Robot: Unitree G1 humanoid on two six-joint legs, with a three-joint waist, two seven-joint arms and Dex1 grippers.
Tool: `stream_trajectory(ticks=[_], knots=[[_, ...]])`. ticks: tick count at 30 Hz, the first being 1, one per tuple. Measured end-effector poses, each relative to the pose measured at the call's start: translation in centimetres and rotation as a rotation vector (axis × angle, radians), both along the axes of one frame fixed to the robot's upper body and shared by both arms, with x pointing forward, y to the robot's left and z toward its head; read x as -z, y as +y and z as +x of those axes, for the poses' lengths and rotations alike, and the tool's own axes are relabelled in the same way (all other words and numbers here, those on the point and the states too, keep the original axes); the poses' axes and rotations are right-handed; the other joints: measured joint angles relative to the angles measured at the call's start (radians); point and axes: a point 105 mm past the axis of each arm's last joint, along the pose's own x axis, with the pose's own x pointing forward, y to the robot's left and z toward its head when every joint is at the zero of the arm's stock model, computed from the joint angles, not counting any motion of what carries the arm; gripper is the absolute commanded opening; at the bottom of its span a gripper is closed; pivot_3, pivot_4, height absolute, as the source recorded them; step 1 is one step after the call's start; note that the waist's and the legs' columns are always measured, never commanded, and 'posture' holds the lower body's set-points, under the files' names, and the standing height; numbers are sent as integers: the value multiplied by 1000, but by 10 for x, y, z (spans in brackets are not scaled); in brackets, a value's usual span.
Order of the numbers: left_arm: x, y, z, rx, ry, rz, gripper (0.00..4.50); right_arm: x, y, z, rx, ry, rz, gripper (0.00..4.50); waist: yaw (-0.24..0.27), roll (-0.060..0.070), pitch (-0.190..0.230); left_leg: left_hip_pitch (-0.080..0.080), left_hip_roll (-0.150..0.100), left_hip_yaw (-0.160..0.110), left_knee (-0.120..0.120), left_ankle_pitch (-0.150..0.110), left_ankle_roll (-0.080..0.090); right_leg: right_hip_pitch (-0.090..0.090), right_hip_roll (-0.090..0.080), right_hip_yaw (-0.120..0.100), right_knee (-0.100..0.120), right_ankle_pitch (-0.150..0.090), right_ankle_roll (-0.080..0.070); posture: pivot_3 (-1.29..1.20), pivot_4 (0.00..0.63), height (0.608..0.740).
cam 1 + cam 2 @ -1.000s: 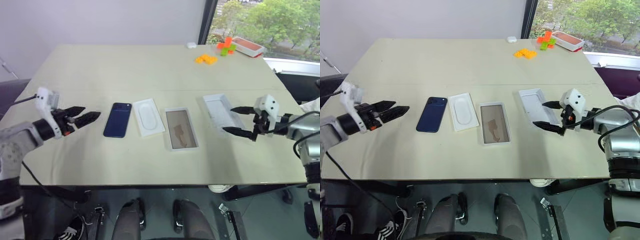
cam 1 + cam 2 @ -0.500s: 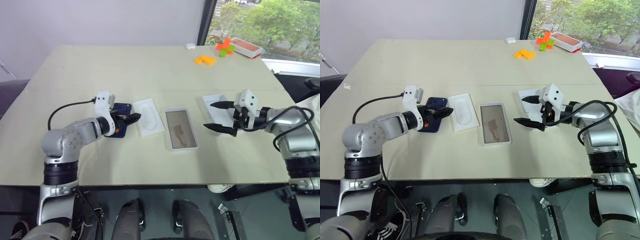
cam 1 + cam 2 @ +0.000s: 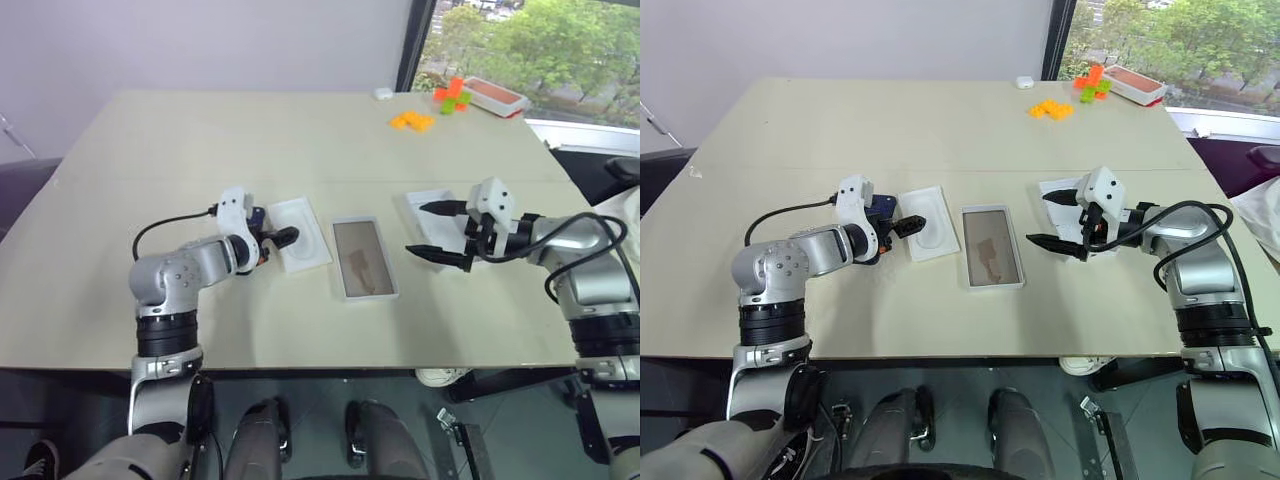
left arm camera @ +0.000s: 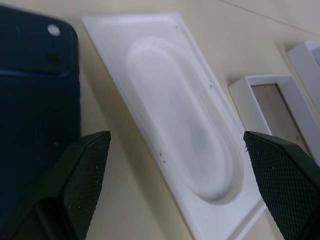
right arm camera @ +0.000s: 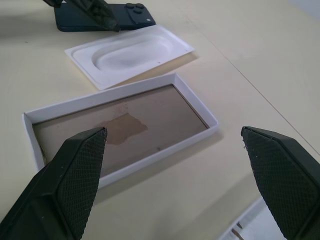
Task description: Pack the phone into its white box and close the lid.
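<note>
Grippers first: I am seeing the left gripper (image 3: 284,238) standing wide open and gripping nothing, hovering at the left of centre in the head view, its black fingers (image 4: 85,175) reaching over the near edge of the flat white insert (image 3: 298,233). Right beside it on the left, the phone (image 4: 30,100) is lying flat on the surface (image 3: 250,140), dark blue, back up with its camera cluster showing, mostly hidden behind my left arm in the head views. I am finding the white box (image 3: 363,258) at the middle of the frame, just right of the insert, its tan floor facing up and bare. Further right, the lid (image 3: 432,212) is lying with its white inside up, and my right gripper (image 3: 436,231) is hanging over its near end, fingers spread as wide as they go and holding nothing. Through the right wrist camera I am looking across the box toward the insert and phone. Orange and green blocks (image 3: 412,119) and a red-rimmed tray (image 3: 495,94) are sitting at the upper right, well apart from everything else.
</note>
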Motion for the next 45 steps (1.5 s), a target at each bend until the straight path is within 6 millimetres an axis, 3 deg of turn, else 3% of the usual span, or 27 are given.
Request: stream_trajectory(ticks=[24, 27, 34, 45], knots=[[-2, -18, 15, -46, 119, -126, 4473, -2, 3, 2, -2, -21, 11, 4496, 4, 0, 0, 0, 0, -1, 1, 0, 0, 1, 0, -1, 0, 0, 0, 0, 150, 740], [0, -18, 16, -50, 126, -128, 3634, -2, 3, 2, -1, -22, 11, 4500, 4, 0, 0, 0, 0, -1, 1, 0, 0, 1, 0, -1, 0, 0, 0, 0, 150, 740], [11, -30, 13, -23, 174, -154, 195, -2, 4, 2, -2, -24, 11, 4500, 3, -1, 0, -1, 0, -1, 0, -1, 0, 0, -1, -1, -2, 0, 0, 0, 150, 740], [14, -20, 13, -71, 194, -175, 86, -3, 4, 2, 2, -28, 12, 4500, 3, -1, 0, -1, 0, -1, 0, -1, 0, 0, 0, -1, -2, 0, 1, 0, 150, 740]])
